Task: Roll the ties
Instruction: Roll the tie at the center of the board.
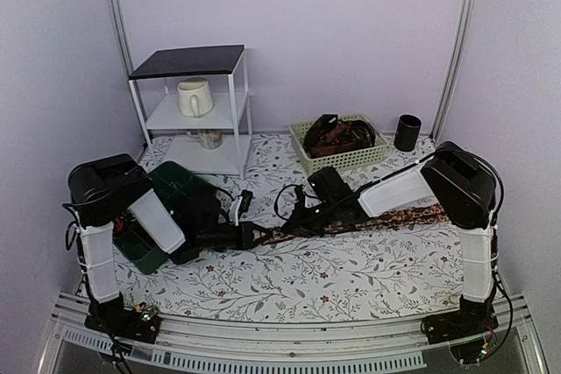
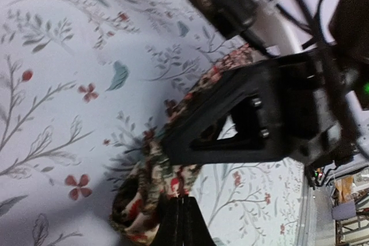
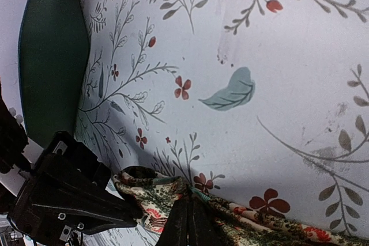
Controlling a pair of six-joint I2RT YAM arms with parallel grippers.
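Left claw and right claw both clench the tie; the basket holds more ties.

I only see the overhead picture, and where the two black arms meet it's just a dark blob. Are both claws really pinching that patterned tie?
Observer: The left wrist camera shows the left gripper shut on the tie.
Operator: And the other claw?
Observer: The right wrist camera shows the right gripper shut on the same tie, close beside the left one.
Operator: Is it rolled yet?
Observer: Barely. Up close, the end is curled into one loose loop, not a coil.
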